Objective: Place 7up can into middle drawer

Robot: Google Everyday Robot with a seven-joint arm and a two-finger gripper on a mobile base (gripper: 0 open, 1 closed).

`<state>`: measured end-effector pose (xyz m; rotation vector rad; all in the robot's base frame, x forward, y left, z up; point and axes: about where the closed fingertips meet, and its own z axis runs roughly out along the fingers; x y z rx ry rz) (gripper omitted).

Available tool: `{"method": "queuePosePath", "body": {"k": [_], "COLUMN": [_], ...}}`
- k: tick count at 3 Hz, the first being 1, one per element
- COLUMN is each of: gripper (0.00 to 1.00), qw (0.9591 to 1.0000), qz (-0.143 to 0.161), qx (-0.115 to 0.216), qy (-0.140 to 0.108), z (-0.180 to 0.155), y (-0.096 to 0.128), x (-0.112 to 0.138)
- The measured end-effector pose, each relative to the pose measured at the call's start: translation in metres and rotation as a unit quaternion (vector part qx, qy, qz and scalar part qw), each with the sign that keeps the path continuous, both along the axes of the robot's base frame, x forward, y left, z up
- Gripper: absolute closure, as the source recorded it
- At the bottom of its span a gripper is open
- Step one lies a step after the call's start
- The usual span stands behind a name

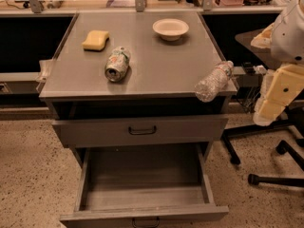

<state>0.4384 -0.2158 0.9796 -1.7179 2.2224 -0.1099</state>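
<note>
7up can [117,64] dented, lying on side on cabinet top [161,63]; middle drawer [142,196] open, plain grey inside; gripper [267,114] far right.

On the cabinet top [156,65] the sponge [95,39] lies back left, the bowl [170,28] back right, the can [117,64] before the sponge, the bottle [213,81] on the front right corner; the middle drawer [142,175] juts out beneath the upper drawer [180,129]; the gripper [275,99] hangs right of the bottle

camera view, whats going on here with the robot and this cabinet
The robot's gripper hangs off to the right of the cabinet, touching nothing. The 7up can lies on its side on the cabinet top, beside a yellow sponge. The middle drawer below is pulled open, with the can not yet in it.
</note>
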Motion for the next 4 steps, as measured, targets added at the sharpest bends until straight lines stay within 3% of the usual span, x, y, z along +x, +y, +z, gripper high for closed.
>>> {"method": "queuePosePath", "body": {"k": [1,2,3,4], "gripper": [0.0,0.0,0.0,0.0], "qw": [1.0,0.9991,0.9917,0.9898], "qz": [0.0,0.037,0.12,0.135], "qx": [0.0,-0.009,-0.03,-0.033], "qy": [0.0,-0.019,-0.037,-0.032], "z": [0.0,-0.008,-0.022,-0.026], "y": [0.0,0.008,0.053,0.059], "x": [0.0,0.026,0.042,0.042]}}
